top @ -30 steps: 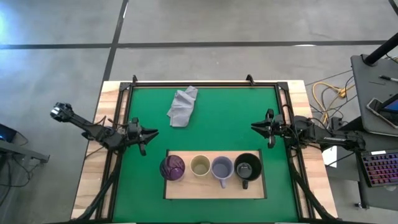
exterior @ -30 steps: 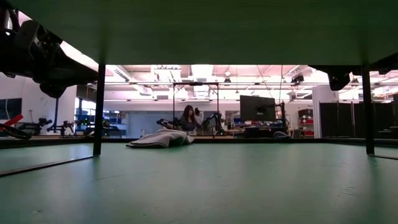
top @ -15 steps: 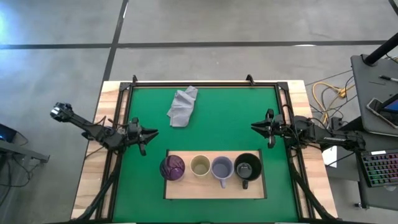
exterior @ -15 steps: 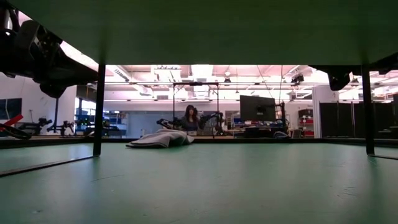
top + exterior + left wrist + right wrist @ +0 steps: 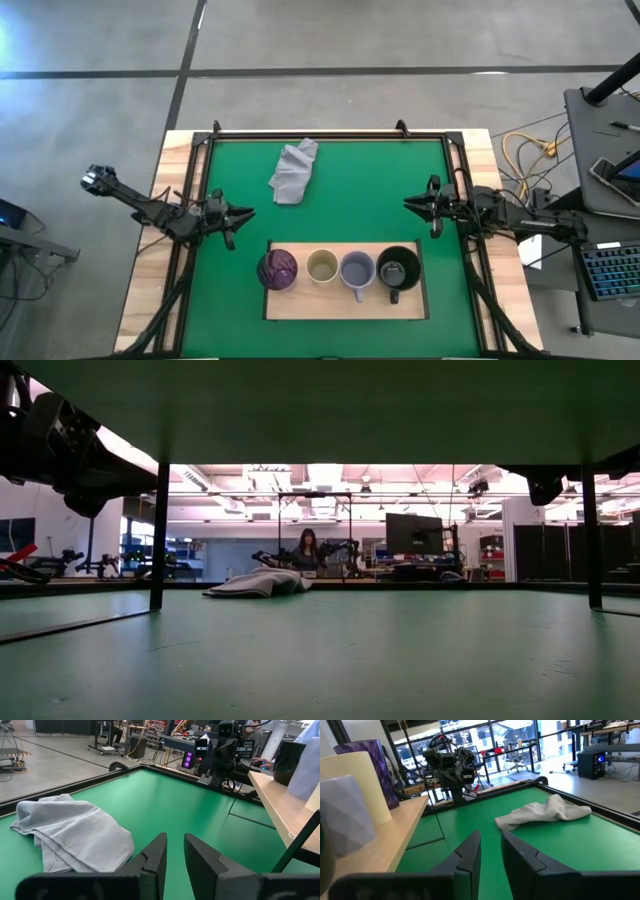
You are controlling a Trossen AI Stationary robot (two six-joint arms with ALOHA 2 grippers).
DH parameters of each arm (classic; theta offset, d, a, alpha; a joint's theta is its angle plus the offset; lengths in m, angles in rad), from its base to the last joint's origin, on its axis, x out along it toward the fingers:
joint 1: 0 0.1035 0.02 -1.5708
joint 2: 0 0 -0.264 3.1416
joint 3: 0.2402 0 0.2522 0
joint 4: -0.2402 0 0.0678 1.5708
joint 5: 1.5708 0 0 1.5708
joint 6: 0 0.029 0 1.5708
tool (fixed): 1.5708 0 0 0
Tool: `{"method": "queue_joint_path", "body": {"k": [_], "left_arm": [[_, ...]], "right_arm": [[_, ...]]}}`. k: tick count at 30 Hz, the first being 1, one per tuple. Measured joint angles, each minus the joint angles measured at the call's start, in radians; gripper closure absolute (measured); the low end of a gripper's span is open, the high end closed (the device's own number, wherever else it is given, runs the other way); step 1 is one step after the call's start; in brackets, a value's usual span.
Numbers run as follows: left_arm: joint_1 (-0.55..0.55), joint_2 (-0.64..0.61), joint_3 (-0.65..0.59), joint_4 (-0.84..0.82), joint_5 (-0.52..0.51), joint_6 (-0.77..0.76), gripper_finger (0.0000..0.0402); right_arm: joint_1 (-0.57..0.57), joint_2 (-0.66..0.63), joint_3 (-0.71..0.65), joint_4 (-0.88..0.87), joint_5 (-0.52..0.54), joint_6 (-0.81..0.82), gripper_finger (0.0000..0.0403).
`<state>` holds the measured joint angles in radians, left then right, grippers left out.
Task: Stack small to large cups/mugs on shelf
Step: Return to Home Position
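Note:
The shelf (image 5: pixel 345 300), a light wooden board on thin dark legs, stands at the mat's near side. Four cups stand on it in a row, each on its base: a purple tumbler (image 5: pixel 277 269), a cream cup (image 5: pixel 322 267), a lavender-grey mug (image 5: pixel 357 270) and a black mug (image 5: pixel 398 268). My left gripper (image 5: pixel 247 213) hovers left of the shelf, slightly open and empty, pointing toward the table's right edge. My right gripper (image 5: pixel 408 203) hovers just beyond the shelf's right end, slightly open and empty, pointing toward the table's left edge.
A crumpled light grey cloth (image 5: pixel 293 171) lies on the green mat (image 5: pixel 350 190) toward the far edge. A dark frame (image 5: pixel 330 134) runs around the mat. In the low view the shelf's underside (image 5: pixel 330 410) and its legs (image 5: pixel 158 540) span the picture.

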<state>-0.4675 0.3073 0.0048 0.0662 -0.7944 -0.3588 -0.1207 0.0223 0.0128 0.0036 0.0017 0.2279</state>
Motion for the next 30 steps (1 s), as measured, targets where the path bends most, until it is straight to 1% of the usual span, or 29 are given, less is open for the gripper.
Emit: {"method": "queue_joint_path", "body": {"k": [14,30], "left_arm": [[0.0,-0.002,0.0,0.0,0.0,0.0,0.0349],[0.0,-0.002,0.0,0.0,0.0,0.0,0.0349]], "right_arm": [[0.0,0.0,0.0,0.0,0.0,0.0,0.0323],[0.0,0.0,0.0,0.0,0.0,0.0,0.0333]]}}
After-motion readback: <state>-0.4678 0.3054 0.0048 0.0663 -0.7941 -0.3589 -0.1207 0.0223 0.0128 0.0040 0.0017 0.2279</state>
